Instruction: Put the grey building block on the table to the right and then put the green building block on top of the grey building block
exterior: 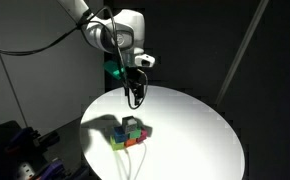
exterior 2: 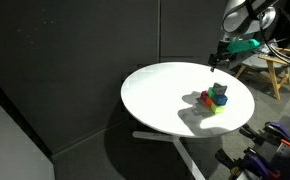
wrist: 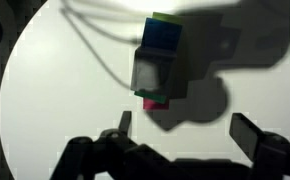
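The small blocks stand clustered on the round white table (exterior: pixel 200 130), which also shows in an exterior view (exterior 2: pixel 155 90). In the wrist view the grey building block (wrist: pixel 155 72) sits high in the cluster, next to a dark blue cube (wrist: pixel 165 36). A strip of the green building block (wrist: pixel 149 93) shows just under the grey one, above a red block (wrist: pixel 153 101). The green block also shows in both exterior views (exterior: pixel 133 131) (exterior 2: pixel 218 99). My gripper (wrist: pixel 185 128) is open and empty. It hovers above the table beside the cluster (exterior: pixel 135 97) (exterior 2: pixel 216 64).
A yellow-green block (exterior: pixel 118 139) and an orange-red block (exterior: pixel 136 143) lie at the cluster's base. The blocks cast a dark shadow (wrist: pixel 200 100) on the table. Dark wall panels stand behind the table. A wooden chair (exterior 2: pixel 270 70) is beyond it.
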Tool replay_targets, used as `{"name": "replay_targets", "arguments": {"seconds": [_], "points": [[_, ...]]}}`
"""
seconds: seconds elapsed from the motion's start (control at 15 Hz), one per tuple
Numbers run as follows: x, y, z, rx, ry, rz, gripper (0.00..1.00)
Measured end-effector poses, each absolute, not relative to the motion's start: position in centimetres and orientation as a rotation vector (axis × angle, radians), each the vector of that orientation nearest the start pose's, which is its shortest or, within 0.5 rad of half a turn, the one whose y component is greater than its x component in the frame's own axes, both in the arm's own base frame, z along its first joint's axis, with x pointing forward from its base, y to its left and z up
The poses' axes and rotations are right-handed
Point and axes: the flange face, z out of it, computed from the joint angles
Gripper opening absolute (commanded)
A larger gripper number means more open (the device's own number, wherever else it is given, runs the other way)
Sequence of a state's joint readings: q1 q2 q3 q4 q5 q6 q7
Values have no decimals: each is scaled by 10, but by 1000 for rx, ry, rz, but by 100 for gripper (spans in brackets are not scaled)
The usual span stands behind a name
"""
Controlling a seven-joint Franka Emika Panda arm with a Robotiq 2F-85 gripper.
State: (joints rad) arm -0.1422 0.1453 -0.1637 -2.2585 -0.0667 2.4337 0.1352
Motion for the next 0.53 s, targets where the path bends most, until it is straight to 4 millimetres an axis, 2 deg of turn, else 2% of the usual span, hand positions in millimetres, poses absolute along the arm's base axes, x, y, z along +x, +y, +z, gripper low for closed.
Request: {"name": "replay_targets", "arguments": {"seconds": [0.53], "points": [[501, -185, 266, -3095, 748, 65, 100]]}}
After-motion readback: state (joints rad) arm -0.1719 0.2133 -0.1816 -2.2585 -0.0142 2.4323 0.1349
